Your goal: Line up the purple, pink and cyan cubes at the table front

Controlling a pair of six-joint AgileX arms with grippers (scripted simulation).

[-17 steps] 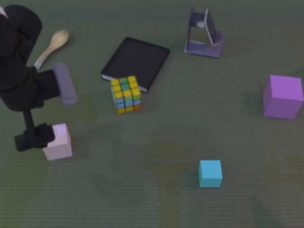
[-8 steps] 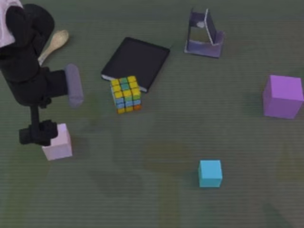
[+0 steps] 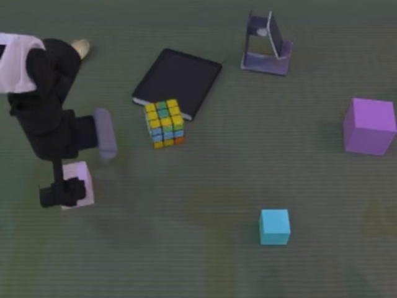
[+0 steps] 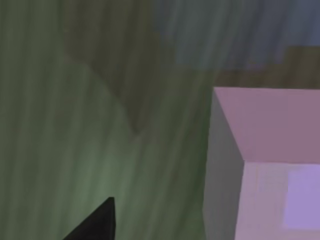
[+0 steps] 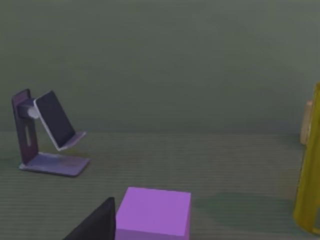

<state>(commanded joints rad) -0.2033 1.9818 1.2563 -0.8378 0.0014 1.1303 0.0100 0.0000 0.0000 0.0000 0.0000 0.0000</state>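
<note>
— Where is the pink cube [image 3: 82,180]?
— At the tabletop [image 3: 205,261] left, under the left tool [image 3: 62,194]. Whether that tool is spread, I cannot tell.
— And the others?
— Purple cube [image 3: 370,126] far right, cyan cube [image 3: 274,226] front.

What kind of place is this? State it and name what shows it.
Likely a simulated tabletop workspace for manipulation practice: a plain grey-green table bearing the pink cube, cyan cube and purple cube, with desk clutter such as a tablet and a phone stand.
</note>
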